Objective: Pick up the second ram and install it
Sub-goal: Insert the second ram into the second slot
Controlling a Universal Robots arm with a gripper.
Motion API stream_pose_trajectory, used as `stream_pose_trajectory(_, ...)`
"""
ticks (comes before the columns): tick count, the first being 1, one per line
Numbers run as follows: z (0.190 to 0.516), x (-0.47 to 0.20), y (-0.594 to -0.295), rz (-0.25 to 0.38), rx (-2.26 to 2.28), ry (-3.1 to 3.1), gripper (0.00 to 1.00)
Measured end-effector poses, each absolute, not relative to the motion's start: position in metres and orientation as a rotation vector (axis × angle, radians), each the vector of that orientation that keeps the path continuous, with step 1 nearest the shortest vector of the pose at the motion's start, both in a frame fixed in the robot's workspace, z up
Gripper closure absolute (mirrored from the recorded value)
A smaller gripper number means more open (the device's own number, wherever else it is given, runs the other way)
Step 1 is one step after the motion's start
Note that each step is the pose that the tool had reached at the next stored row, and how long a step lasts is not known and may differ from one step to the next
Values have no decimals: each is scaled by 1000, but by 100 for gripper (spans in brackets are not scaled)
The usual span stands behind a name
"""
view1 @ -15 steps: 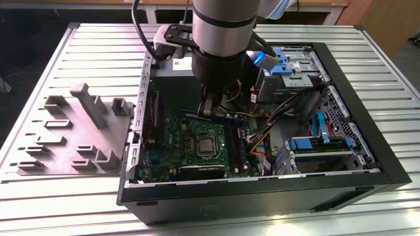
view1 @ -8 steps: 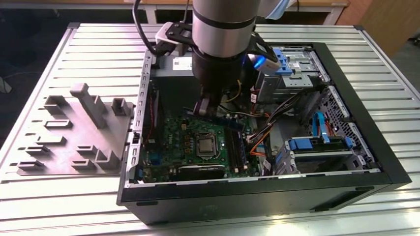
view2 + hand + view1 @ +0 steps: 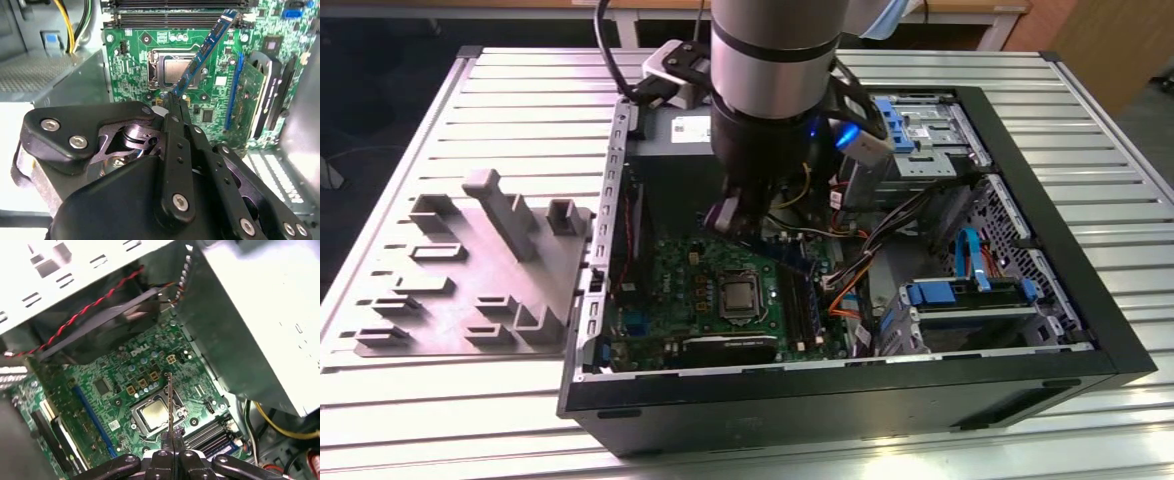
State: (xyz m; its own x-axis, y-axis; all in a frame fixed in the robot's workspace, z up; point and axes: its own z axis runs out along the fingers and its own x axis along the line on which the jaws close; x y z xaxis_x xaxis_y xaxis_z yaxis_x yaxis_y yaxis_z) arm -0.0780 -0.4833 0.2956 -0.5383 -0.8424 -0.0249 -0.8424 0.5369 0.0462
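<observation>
Gripper: black linkage-fingered gripper [image 3: 173, 100], clamped on one end of the long, thin, dark-blue second ram [image 3: 205, 52].
Second ram: held tilted in the air above the silver processor socket [image 3: 175, 70].
Case: open black metal computer case [image 3: 854, 385] holds the green motherboard [image 3: 700, 265], blue drive brackets [image 3: 947, 292] and cable bundles [image 3: 854, 265].
Exterior view: grey moulded fixture tray [image 3: 467, 270] beside the case, on the exterior view's left.
First wrist view: ram edge-on, red-black twisted wire [image 3: 85, 315] beyond.

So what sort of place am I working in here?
Likely a robotics lab or test bench: an open black computer case sits on a ribbed metal table, beside a grey moulded parts holder. The gripper holds a thin blue memory stick over the green circuit board.
</observation>
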Motion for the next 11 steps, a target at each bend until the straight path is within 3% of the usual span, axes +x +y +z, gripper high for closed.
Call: stream_pose_trajectory(11, 294, -78, -483, -82, 1228, -2896, 89)
